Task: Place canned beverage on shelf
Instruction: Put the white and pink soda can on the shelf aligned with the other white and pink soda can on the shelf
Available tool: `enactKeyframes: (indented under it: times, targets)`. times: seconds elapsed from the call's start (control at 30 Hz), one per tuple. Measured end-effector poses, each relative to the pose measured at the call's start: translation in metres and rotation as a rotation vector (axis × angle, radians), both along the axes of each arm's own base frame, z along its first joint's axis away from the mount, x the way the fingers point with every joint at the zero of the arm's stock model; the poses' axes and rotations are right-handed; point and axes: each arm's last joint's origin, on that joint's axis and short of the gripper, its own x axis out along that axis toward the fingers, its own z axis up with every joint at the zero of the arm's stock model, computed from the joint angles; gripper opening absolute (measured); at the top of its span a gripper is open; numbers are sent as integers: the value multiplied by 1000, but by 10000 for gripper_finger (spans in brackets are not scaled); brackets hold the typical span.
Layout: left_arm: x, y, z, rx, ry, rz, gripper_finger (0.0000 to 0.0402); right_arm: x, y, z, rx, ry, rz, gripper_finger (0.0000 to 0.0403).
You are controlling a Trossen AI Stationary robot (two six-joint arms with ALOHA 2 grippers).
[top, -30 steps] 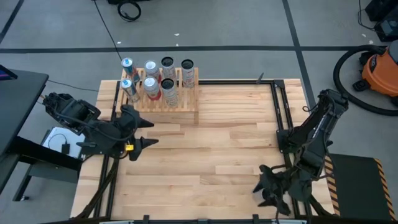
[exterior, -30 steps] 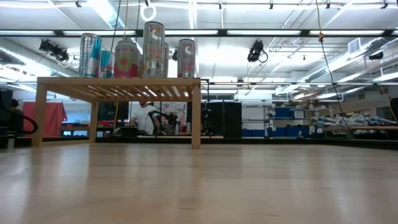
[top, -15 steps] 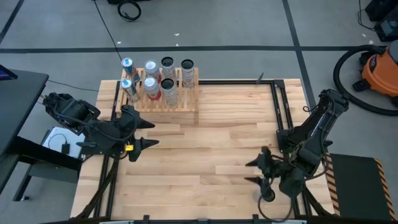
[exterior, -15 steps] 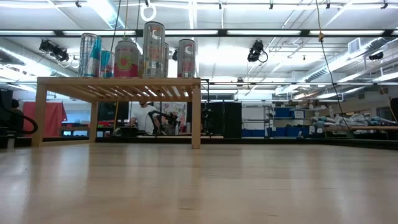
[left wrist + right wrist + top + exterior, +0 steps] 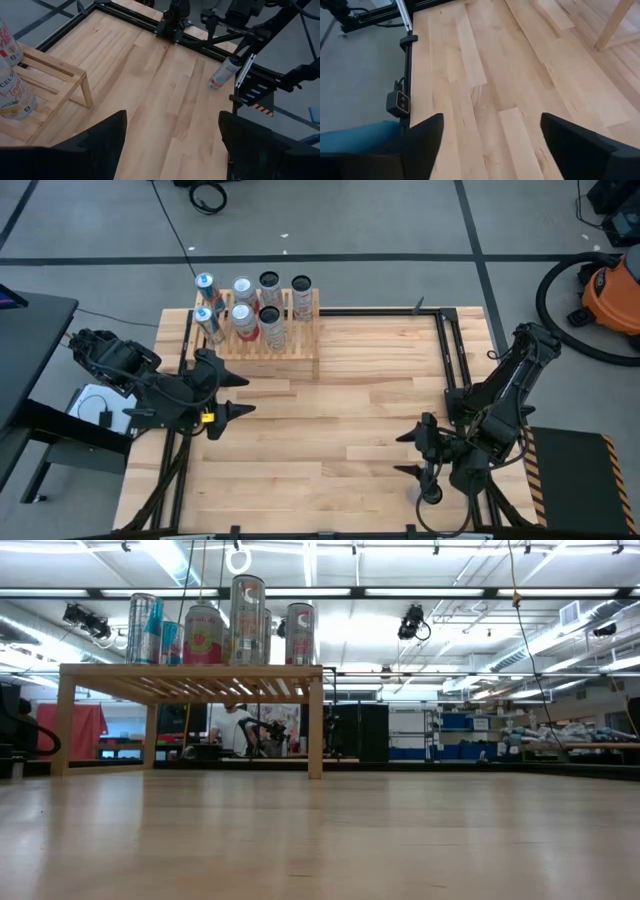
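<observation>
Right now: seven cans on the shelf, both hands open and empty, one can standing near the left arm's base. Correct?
Not quite. The standing can is beside the right arm's base at the table's right edge, as the left wrist view shows. The rest holds: seven cans stand on the shelf in the high view, and the left hand and right hand are open and empty.

arms: dark, jointed | left tool (image 5: 228,393): black fingers, yellow tag | right tool (image 5: 412,452): black fingers

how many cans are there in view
8. Seven stand on the shelf: four at the back, three in front. One can sits by the right gripper. Others may be hidden.
</observation>
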Motion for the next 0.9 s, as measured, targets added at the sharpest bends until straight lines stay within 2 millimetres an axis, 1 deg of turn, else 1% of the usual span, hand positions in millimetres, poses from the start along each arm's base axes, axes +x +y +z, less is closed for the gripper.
enactKeyframes:
  times: [0.13, 0.2, 0.47, 0.6, 0.7, 0.8, 0.9]
  targets:
    - [0, 0, 0, 0, 0, 0, 316, 0, 0, 0, -8, -2, 4, 387]
    - [0, 0, 0, 0, 0, 0, 316, 1, 1, 0, -6, -5, 4, 396]
    - [0, 0, 0, -2, -3, 0, 316, 7, -2, -2, -24, 38, 47, 364]
    - [0, 0, 1, -6, -9, 0, 316, 11, -5, -3, 14, 67, 41, 360]
    - [1, 0, 1, -8, -13, 0, 316, 12, -5, -4, 30, 104, 85, 360]
    - [1, 0, 1, -9, -13, 0, 316, 12, -2, -4, 101, 156, 155, 359]
    - [1, 0, 1, -8, -13, 0, 316, 7, 2, -3, 189, 235, 221, 359]
